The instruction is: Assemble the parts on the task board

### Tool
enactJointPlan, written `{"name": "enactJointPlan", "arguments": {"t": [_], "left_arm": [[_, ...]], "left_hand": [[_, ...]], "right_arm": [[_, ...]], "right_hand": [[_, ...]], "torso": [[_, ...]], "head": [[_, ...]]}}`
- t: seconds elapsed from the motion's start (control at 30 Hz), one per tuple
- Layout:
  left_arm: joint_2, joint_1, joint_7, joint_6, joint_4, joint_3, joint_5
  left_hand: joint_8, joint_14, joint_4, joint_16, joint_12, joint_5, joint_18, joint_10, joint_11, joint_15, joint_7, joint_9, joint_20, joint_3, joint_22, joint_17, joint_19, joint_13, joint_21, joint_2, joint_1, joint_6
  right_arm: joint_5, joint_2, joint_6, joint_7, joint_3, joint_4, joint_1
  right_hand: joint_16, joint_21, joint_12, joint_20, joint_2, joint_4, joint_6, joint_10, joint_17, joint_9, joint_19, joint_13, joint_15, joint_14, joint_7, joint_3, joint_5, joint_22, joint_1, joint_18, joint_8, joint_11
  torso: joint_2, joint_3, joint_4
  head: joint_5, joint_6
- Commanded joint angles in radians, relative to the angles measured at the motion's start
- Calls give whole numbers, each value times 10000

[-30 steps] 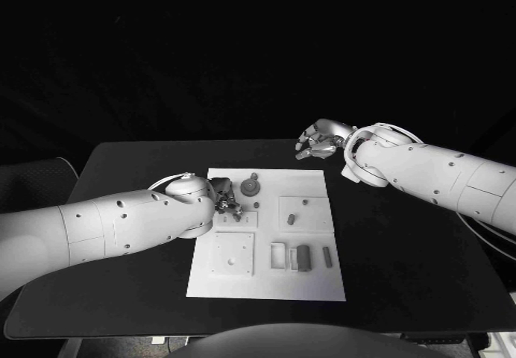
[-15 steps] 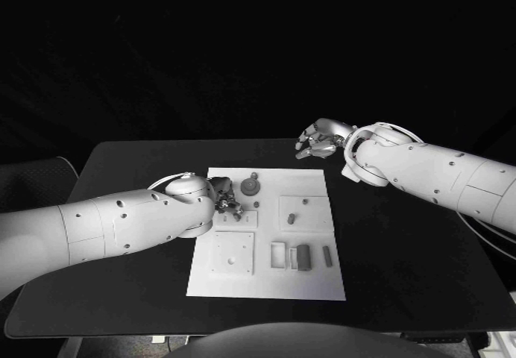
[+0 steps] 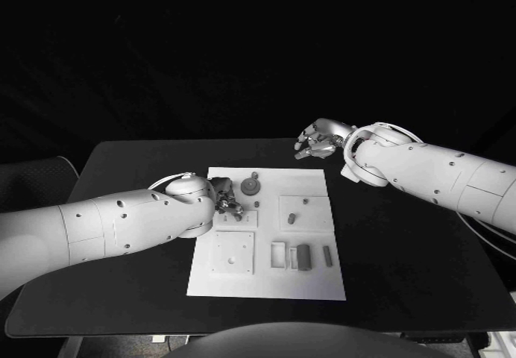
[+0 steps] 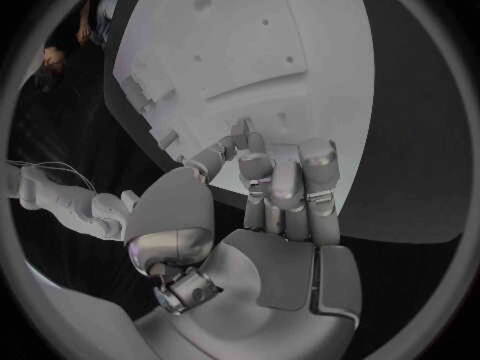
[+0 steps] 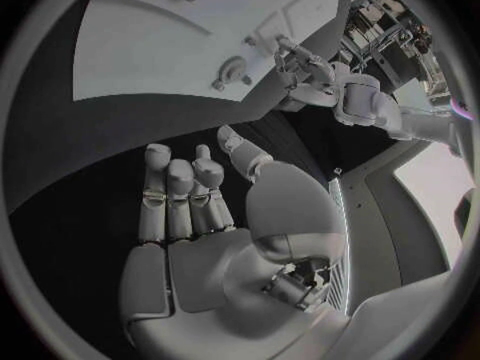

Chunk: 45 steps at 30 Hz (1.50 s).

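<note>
While the silver left hand (image 3: 226,203) hovers with fingers bunched over the far left of the flat white task board (image 3: 312,280), whether pinching a small grey part I cannot tell, the silver right hand (image 3: 321,139) waits open and empty beyond the board's far edge, likely keeping clear.

You see: 1 bench (image 3: 408,246) | 1 task board (image 3: 267,280) | 2 hands: left hand (image 3: 226,203), right hand (image 3: 321,139) | 2 arms | small grey parts on the board: at least 5 you can make out, exact count unclear
</note>
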Motion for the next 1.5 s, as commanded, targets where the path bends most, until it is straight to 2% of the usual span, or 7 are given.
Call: {"name": "enactJointPlan", "arguments": {"t": [0.03, 0.57, 0.83, 1.2, 1.33, 1.4, 1.5], "left_arm": [[-2, -2, 29, 177, 26, 4, -53], [-42, -4, -44, 233, -33, 5, -69], [-57, -6, -69, 195, -54, 5, -81], [-39, -7, -30, 190, -59, 6, -11], [-35, -7, -22, 163, -61, 6, 35], [-36, -7, -18, 139, -66, 6, 54], [-37, -7, -8, 101, -70, 6, 57]], "left_hand": [[34, 11, 28, 31, 42, -31, 718, 73, -31, -56, 45, -11, -19, 10, 91, -13, 24, -13, -31, -77, 49, 108], [32, 30, -92, 64, 82, -28, 716, 67, -30, -55, 46, -13, -20, 34, 107, 25, 27, -55, -21, -27, 188, 112], [42, 55, -187, 99, 111, 3, 708, 75, -35, -57, 40, -10, -15, 30, 121, 60, 35, -92, -8, 68, 263, 135], [34, 50, -72, 100, 140, -53, 692, 70, -34, -54, 41, -21, 0, -57, 119, 39, 32, -163, -17, -10, 53, 142], [28, 39, 4, 93, 161, -237, 697, 62, -34, -56, 40, -27, -5, -76, 117, 17, 31, -197, -27, -87, -38, 140], [23, 31, 90, 92, 185, -614, 706, 52, -38, -59, 38, -30, -15, -78, 113, 4, 28, -230, -40, -161, -102, 138], [17, 27, 252, 93, 217, -982, 715, 37, -41, -64, 36, -34, -25, -37, 109, -8, 30, -275, -55, -293, -169, 135]], "right_arm": [[-26, -7, 113, 83, 4, 12, 1], [-26, -19, 115, 87, 4, 47, 1], [-26, -17, 117, 90, 4, 48, 1], [-26, -15, 124, 89, 4, 46, 1], [-26, -14, 124, 89, 4, 40, 0], [-26, -14, 123, 89, 4, 37, 0], [-26, -16, 125, 89, 4, 42, 0]], "right_hand": [[-53, -57, -63, 25, -85, -21, 30, -52, -17, 8, -32, -16, -61, -11, 125, 56, 24, 113, 7, 134, -36, 15], [-54, -59, -64, 27, -88, -17, 19, -55, -19, 9, -32, -17, -59, -12, 129, 55, 24, 113, -2, 134, -47, 19], [-54, -60, -63, 28, -88, -14, 18, -55, -20, 11, -32, -17, -58, -12, 129, 55, 24, 113, -7, 134, -49, 20], [-54, -61, -63, 29, -89, -12, 18, -56, -21, 14, -32, -18, -57, -12, 130, 55, 24, 113, -13, 134, -52, 21], [-54, -61, -63, 30, -90, -11, 17, -56, -22, 14, -32, -18, -56, -13, 131, 55, 24, 113, -15, 134, -52, 21], [-54, -61, -63, 30, -91, -11, 17, -56, -22, 15, -32, -18, -56, -13, 131, 55, 24, 113, -16, 134, -53, 21], [-54, -61, -63, 30, -90, -11, 17, -56, -22, 15, -32, -18, -56, -13, 131, 55, 24, 113, -17, 134, -54, 21]], "torso": [[-1, -2, 3], [-1, -6, 8], [2, -4, 5], [0, 1, -4], [-1, 5, -6], [-2, 6, -5], [-2, 4, -7]], "head": [[1, -10], [24, -14], [30, -20], [33, -18], [29, -21], [27, -22], [21, -21]]}}
